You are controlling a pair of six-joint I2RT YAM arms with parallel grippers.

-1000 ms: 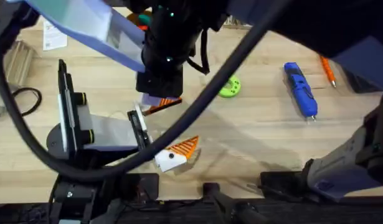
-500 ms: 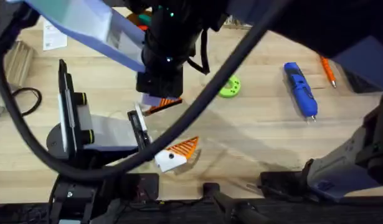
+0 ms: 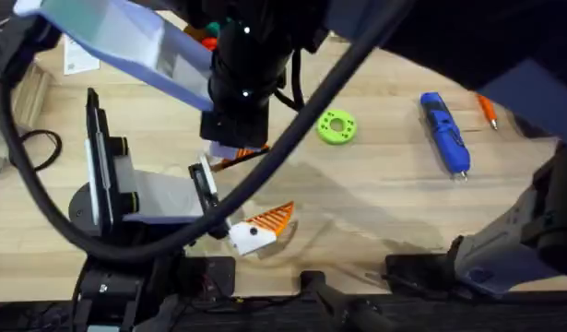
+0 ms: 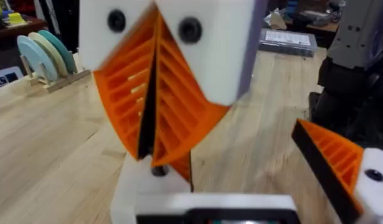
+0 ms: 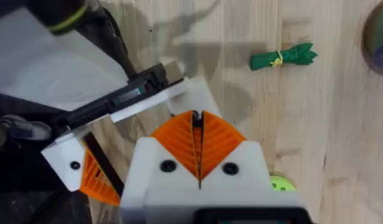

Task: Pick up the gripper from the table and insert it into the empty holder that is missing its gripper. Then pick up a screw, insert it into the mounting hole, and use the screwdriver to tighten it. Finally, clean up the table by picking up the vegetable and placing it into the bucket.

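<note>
My right gripper points down, shut and empty. It hangs just over the bare white holder. That holder is one finger of my left gripper, which hangs open above the table. Its other finger carries an orange wedge. The blue screwdriver lies at the right. The green vegetable lies on the wood near the bucket. No screw is in view.
A round green disc lies mid-table and a thin orange pen-like tool lies beyond the screwdriver. A thick black cable arcs across the table. Coloured discs in a rack stand farther off.
The right arm and its cable have shifted slightly, uncovering the green disc. The right gripper stays shut and empty over the holder.
</note>
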